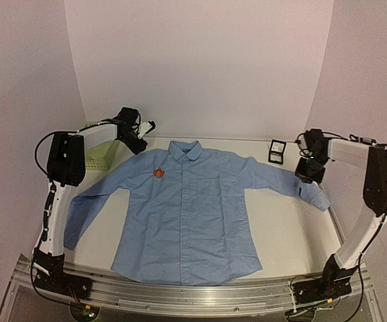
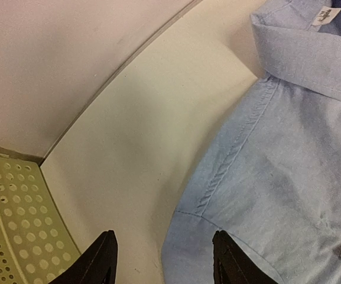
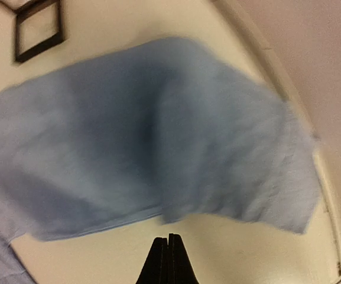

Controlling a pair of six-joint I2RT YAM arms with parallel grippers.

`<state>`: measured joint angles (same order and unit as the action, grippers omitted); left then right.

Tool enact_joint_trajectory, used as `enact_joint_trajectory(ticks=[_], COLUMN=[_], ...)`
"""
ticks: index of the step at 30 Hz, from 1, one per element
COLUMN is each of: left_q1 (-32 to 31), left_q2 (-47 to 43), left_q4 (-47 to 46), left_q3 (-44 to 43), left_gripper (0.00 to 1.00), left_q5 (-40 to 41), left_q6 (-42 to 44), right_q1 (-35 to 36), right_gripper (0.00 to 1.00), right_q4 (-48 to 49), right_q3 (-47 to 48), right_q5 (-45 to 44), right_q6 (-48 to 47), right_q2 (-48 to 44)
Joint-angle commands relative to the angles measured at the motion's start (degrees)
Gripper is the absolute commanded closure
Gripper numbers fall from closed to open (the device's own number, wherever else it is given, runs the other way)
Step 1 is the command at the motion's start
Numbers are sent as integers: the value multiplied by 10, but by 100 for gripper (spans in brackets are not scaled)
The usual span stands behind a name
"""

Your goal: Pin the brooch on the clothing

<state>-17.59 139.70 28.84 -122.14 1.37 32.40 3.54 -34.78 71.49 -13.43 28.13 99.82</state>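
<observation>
**White booth, pale table, shirt laid flat**

White walls close in on three sides of the pale table (image 1: 294, 228) I'm working over. The light blue shirt (image 1: 186, 208) takes up most of it, lying front up and buttoned, collar toward the far wall and both sleeves stretched outward. At the far left corner sits a pale green perforated basket (image 2: 16, 236), just off the shirt's shoulder.

My left gripper (image 2: 164, 260) hangs between that basket and the shoulder seam, over bare table at the shirt's edge. Its fingers are about half open and hold nothing.

My right gripper (image 3: 168, 260) is over the table just beside the sleeve end on the right side. Its fingers are pressed together with nothing between them. That wrist view is blurred.

A small black square box (image 1: 277, 151) rests on the table beyond the right sleeve, near the far wall.

The brooch (image 1: 159, 173), orange-red, sits on the shirt's chest just below the collar, on the left side in the top view. I can't tell whether it is fastened.

A white label (image 2: 325, 15) shows inside the collar, but its print is too small to read.
</observation>
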Motion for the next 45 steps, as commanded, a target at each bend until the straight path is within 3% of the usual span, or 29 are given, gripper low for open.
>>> enact_joint_trajectory(ticks=[1, 5, 11, 22, 34, 38, 45], left_q1=[-21, -39, -38, -11, -8, -8, -13], left_q2=[8, 3, 45, 66, 108, 125, 87], left_q4=[-80, -113, -128, -140, -151, -154, -171], left_q3=[11, 55, 50, 69, 36, 18, 47], left_gripper=[46, 46, 47, 47, 47, 47, 47], left_q5=[14, 6, 52, 63, 74, 74, 39], left_q6=[-16, -9, 11, 27, 76, 95, 96], right_q1=[-108, -138, -157, -253, -265, -264, -261], right_gripper=[100, 100, 100, 100, 100, 100, 100], right_q4=[-15, -8, 19, 23, 25, 28, 31], right_q3=[-22, -30, -74, -126, -55, -40, -38], right_q5=[-49, -36, -26, -49, -89, -60, -43], right_q6=[-65, -86, -88, -120, -166, -179, -192], right_q2=[-34, 11, 47, 29, 64, 73, 34])
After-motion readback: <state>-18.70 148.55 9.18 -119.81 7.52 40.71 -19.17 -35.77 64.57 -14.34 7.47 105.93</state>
